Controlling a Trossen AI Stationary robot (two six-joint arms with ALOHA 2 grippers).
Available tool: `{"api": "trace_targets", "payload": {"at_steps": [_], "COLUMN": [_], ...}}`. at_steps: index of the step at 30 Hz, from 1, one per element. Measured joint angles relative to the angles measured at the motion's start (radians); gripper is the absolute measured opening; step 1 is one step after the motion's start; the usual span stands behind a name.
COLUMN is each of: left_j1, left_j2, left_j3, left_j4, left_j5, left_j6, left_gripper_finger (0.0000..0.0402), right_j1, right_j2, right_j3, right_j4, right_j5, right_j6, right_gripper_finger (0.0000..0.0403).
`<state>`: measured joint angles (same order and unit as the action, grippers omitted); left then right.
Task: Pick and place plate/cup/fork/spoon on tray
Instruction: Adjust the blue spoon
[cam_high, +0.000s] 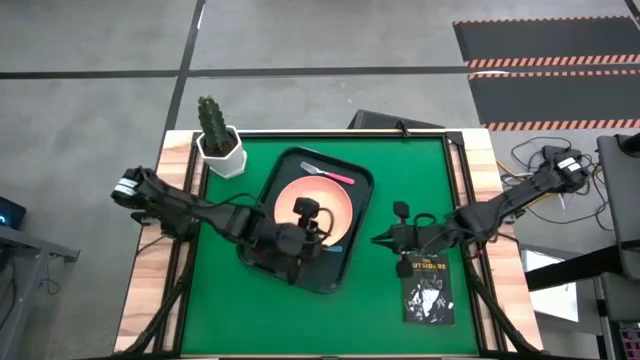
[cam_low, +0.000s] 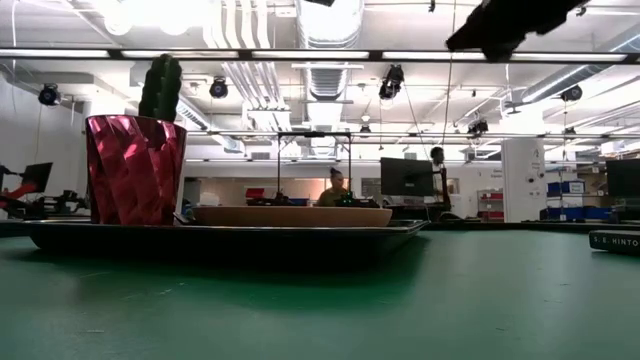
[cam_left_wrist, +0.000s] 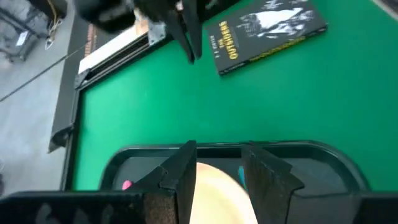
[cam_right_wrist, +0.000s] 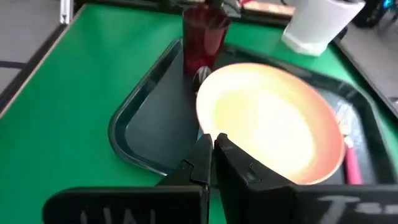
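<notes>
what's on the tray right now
On the tray: the plate, cup, fork and a spoon, mostly hidden beside the plate.

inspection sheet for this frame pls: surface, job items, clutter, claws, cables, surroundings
Surface: green table, wooden side edges.
Job items: plate on the tray; cup upright on tray beside plate; fork on tray along plate's rim; spoon bowl showing between cup and plate, handle mostly hidden.
Clutter: black book on the mat; cactus pot at a table corner.
Claws: left claw open above the plate; right claw shut, off the tray.
Cables: bundle on floor beside table.
Surroundings: people and monitors beyond in the low view.
</notes>
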<state>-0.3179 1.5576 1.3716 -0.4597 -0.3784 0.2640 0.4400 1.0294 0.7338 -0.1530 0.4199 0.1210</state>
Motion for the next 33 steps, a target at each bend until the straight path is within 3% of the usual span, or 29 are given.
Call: {"api": "trace_targets", "payload": {"at_steps": [8,12,18,33], "left_j1": [-0.061,-0.075,-0.076,-0.078], "left_j2": [-0.105,-0.155,-0.226,-0.407], "left_j3": [-0.183,-0.261,-0.316,-0.436], "left_j4": [0.199,0.309,0.340,0.344], "left_j5": [-0.009,-0.070,-0.132,-0.133], "left_j6": [0.000,0.004,0.053,0.082], "left_gripper_finger": [0.0109,0.0109,0.0109,0.0109], "right_j1": [0.000,0.000,-0.016,-0.094], "right_j2": [0.213,0.318,0.466,0.765], "right_j3": [0.038,0.087,0.191,0.475], "right_j4": [0.040,0.049,0.064,0.039], "right_j5": [0.001,0.001,0.000,-0.030], "right_j6": [0.135,0.161,0.159,0.050], "right_gripper_finger": [0.0009,0.0009,0.0009,0.0009]}}
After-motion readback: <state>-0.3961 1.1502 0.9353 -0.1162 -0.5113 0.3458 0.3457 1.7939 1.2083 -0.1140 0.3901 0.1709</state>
